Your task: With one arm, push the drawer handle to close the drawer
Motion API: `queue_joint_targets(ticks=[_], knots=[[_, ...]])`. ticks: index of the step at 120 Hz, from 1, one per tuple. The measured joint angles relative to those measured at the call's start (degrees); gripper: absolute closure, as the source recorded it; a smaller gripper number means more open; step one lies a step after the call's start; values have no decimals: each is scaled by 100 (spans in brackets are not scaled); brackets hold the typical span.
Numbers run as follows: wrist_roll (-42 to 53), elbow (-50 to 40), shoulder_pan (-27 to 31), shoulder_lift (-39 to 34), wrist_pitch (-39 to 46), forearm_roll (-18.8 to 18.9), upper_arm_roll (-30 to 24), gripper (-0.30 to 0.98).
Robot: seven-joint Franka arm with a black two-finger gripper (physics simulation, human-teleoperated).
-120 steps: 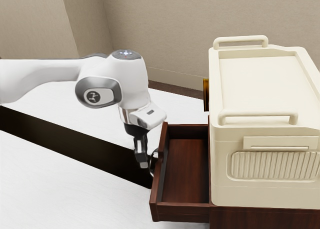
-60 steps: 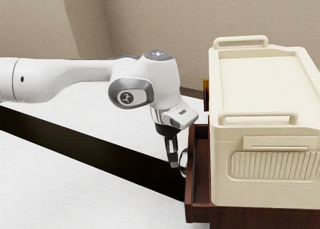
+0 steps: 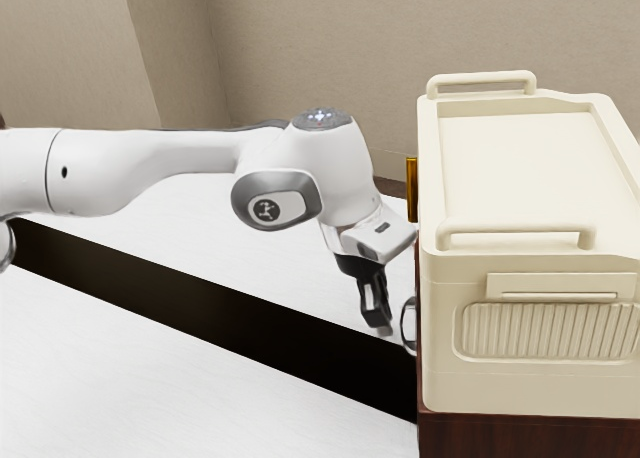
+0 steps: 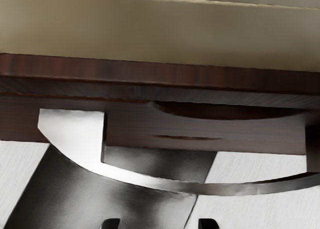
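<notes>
End effector (image 3: 377,327) just beside drawer handle (image 4: 75,139), to ext. view's left

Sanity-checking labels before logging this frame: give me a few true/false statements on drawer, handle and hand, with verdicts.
1. The handle is curved metal. True.
2. The drawer is pulled far out. False: the drawer front sits at or nearly at the cabinet.
3. The hand is on the handle's side of the cabinet. True.
4. The hand grips a rail on the cream case. False: it hangs low, by the handle.
5. The cream case stands above the cabinet's dark wood. True.
</notes>
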Motion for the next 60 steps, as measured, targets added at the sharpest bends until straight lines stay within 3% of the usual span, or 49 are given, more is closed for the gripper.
queue_joint_targets(ticks=[20, 36, 44, 60], knots=[[93, -33, 36, 16, 105, -46, 81, 55], [-1, -584, 866, 709, 233, -556, 125, 49], [-47, -782, 1433, 1557, 278, -1210, 121, 38], [-152, -774, 3449, 3869, 24, -3486, -85, 20]])
